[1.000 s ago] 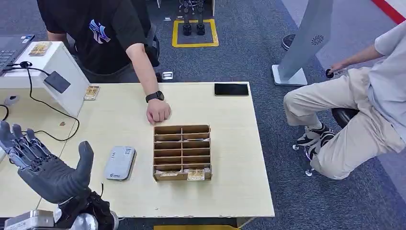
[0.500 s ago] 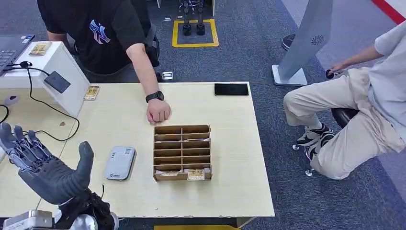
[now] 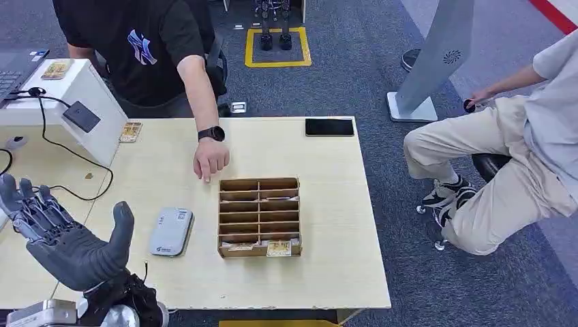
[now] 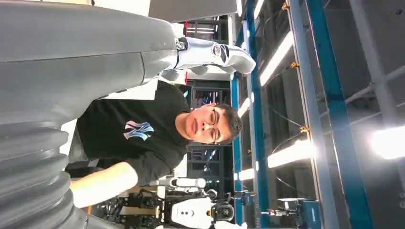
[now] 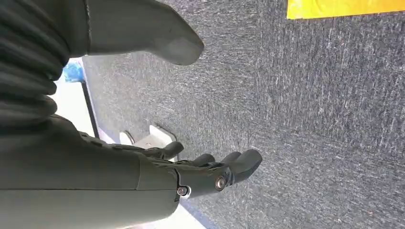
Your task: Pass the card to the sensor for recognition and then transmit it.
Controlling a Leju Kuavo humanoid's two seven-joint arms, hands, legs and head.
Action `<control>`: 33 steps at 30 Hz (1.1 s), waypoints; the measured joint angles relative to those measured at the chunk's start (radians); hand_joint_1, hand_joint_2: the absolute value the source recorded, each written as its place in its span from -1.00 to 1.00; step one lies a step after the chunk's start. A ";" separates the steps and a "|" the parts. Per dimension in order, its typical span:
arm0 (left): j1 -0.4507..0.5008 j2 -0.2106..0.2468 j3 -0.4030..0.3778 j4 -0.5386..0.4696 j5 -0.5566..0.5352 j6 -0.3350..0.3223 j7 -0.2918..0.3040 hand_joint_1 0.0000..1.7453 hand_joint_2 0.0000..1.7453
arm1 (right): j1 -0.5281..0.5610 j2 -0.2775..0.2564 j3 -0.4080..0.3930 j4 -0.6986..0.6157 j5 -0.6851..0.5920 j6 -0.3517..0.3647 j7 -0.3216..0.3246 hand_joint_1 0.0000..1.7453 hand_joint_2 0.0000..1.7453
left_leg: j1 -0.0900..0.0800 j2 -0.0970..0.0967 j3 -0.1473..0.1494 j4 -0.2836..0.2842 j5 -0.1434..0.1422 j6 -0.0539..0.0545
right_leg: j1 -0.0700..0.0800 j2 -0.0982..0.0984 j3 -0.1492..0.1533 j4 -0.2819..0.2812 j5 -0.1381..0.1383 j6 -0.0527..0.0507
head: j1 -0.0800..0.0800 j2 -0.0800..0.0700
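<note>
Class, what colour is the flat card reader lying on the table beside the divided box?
Light grey card reader, clearest in the head view.

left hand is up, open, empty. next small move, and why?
Probably hold the left hand palm-up where it is and wait. It holds nothing, its fingers are spread, and the person's hand is at the far edge of the card organizer, seemingly about to hand over a card.

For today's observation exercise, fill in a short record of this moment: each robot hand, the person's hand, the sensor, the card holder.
left hand: raised palm up, fingers spread, holding nothing
right hand: hanging over carpet, holding nothing
person's hand: on the table, beside the organizer
grey card reader: flat on the table
cardboard organizer: cards in front slots
</note>
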 joint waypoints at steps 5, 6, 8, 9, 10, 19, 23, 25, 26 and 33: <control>0.000 0.000 0.000 0.001 0.002 0.000 0.000 -1.00 -1.00 | 0.000 0.002 0.000 0.000 0.010 0.002 0.006 -1.00 -1.00 | 0.000 0.000 0.000 0.000 0.000 0.000 | 0.000 0.000 0.000 0.000 0.000 0.000 | 0.000 0.000; 0.000 0.000 0.000 0.001 0.001 0.000 0.000 -1.00 -1.00 | 0.000 0.002 0.000 0.000 0.014 0.003 0.006 -1.00 -1.00 | 0.000 0.000 0.000 0.000 0.000 0.000 | 0.000 0.000 0.000 0.000 0.000 0.000 | 0.000 0.000; 0.000 0.001 0.000 0.002 -0.003 0.000 0.000 -1.00 -1.00 | 0.000 0.003 0.000 0.000 0.015 0.003 0.006 -1.00 -1.00 | 0.000 0.000 0.000 0.000 0.000 0.000 | 0.000 0.000 0.000 0.000 0.000 0.000 | 0.000 0.000; 0.000 0.001 0.000 0.002 -0.003 0.000 0.000 -1.00 -1.00 | 0.000 0.003 0.000 0.000 0.016 0.003 0.005 -1.00 -1.00 | 0.000 0.000 0.000 0.000 0.000 0.000 | 0.000 0.000 0.000 0.000 0.000 0.000 | 0.000 0.000; 0.000 0.001 0.000 0.003 -0.003 0.000 0.000 -1.00 -1.00 | 0.000 0.003 0.000 0.000 0.016 0.002 0.005 -1.00 -1.00 | 0.000 0.000 0.000 0.000 0.000 0.000 | 0.000 0.000 0.000 0.000 0.000 0.000 | 0.000 0.000; 0.000 0.003 0.000 0.011 -0.006 0.000 0.000 -1.00 -1.00 | 0.000 0.006 0.000 0.000 0.015 0.003 0.006 -1.00 -1.00 | 0.000 0.000 0.000 0.000 0.000 0.000 | 0.000 0.000 0.000 0.000 0.000 0.000 | 0.000 0.000; 0.000 0.004 0.000 0.011 -0.007 0.000 0.000 -1.00 -1.00 | 0.000 0.006 0.000 0.000 0.016 0.003 0.006 -1.00 1.00 | 0.000 0.000 0.000 0.000 0.000 0.000 | 0.000 0.000 0.000 0.000 0.000 0.000 | 0.000 0.000; 0.000 0.004 0.000 0.015 -0.013 0.000 0.000 -1.00 -1.00 | 0.000 0.007 0.000 0.000 0.017 0.003 0.006 -1.00 1.00 | 0.000 0.000 0.000 0.000 0.000 0.000 | 0.000 0.000 0.000 0.000 0.000 0.000 | 0.000 0.000; 0.000 0.004 0.000 0.017 -0.013 0.000 0.000 -1.00 -1.00 | 0.000 0.007 0.000 0.000 0.017 0.003 0.006 -1.00 1.00 | 0.000 0.000 0.000 0.000 0.000 0.000 | 0.000 0.000 0.000 0.000 0.000 0.000 | 0.000 0.000; -0.001 0.003 0.000 0.028 -0.015 0.000 0.000 -1.00 -1.00 | 0.000 0.008 0.000 0.000 0.030 0.000 0.010 -1.00 1.00 | 0.000 0.000 0.000 0.000 0.000 0.000 | 0.000 0.000 0.000 0.000 0.000 0.000 | 0.000 0.000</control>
